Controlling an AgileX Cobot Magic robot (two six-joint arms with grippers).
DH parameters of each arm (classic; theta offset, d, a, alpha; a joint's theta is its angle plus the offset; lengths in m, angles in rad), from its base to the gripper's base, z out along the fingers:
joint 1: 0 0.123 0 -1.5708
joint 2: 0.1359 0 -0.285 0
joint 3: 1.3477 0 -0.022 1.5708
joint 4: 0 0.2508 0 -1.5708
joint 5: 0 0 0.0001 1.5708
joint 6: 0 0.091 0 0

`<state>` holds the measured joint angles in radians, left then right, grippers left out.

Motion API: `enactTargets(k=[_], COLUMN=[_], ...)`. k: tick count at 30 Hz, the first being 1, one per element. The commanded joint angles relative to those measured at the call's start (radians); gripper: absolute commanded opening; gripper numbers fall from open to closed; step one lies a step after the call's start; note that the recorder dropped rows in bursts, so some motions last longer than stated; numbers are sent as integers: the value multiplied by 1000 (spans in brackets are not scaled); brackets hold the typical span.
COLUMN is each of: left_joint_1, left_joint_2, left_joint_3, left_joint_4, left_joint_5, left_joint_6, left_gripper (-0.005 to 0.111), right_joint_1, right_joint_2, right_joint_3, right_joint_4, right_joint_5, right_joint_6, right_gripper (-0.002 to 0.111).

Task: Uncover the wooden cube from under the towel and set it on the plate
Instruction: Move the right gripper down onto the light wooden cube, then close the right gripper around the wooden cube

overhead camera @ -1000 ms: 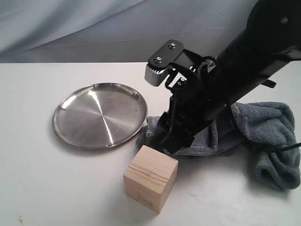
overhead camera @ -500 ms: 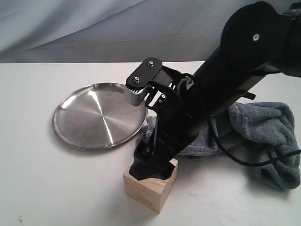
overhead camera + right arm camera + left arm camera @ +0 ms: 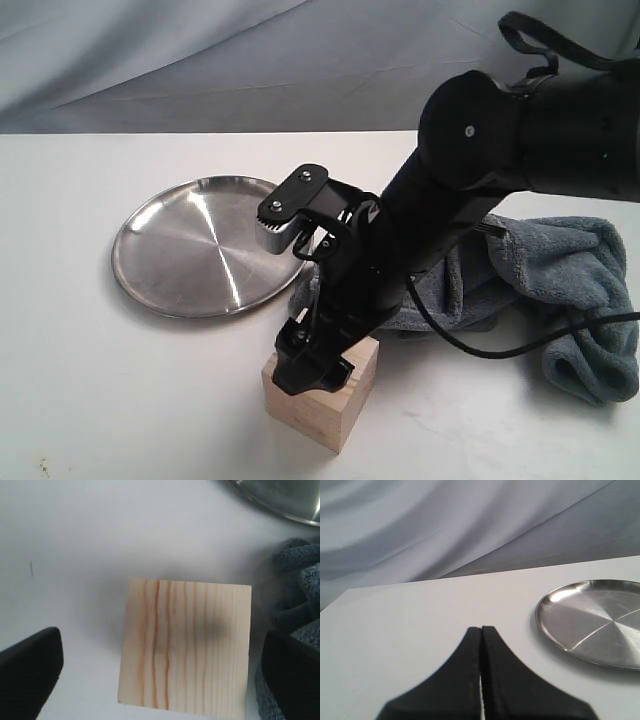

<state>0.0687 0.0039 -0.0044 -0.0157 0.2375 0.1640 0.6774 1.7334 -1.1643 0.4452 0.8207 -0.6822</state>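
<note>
The wooden cube [image 3: 322, 408] stands uncovered on the white table, in front of the towel's edge. My right gripper [image 3: 312, 368] hangs directly over it and hides much of its top. In the right wrist view the cube [image 3: 185, 645] lies between the two black fingers [image 3: 30, 667], which stand wide apart and clear of its sides, so the right gripper [image 3: 161, 652] is open. The blue-grey towel [image 3: 560, 280] is bunched behind and to the right. The steel plate [image 3: 205, 245] lies empty to the left. My left gripper [image 3: 481, 630] is shut, away from the plate [image 3: 595, 625].
A grey-blue cloth backdrop [image 3: 200, 60] hangs behind the table. The right arm's cable [image 3: 480, 350] trails over the towel. The table's far edge [image 3: 445, 580] runs behind the plate.
The right arm has swung from above the towel forward and down, and its gripper now sits over the cube. Cube, plate and towel have stayed put.
</note>
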Motion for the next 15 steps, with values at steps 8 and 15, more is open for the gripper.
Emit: enactTargets(k=[8, 15], left_joint_1=[2, 2], left_joint_2=[-4, -4], left_joint_3=[4, 4], left_joint_4=[4, 4], left_joint_5=[-12, -12], left_joint_6=[-3, -3], left_gripper=[0, 0], right_joint_1=[2, 2], right_joint_2=[72, 104], right_joint_3=[-2, -2], right_joint_4=[-8, -17], right_joint_5=[-9, 46], right_joint_6=[2, 2], right_gripper=[104, 103])
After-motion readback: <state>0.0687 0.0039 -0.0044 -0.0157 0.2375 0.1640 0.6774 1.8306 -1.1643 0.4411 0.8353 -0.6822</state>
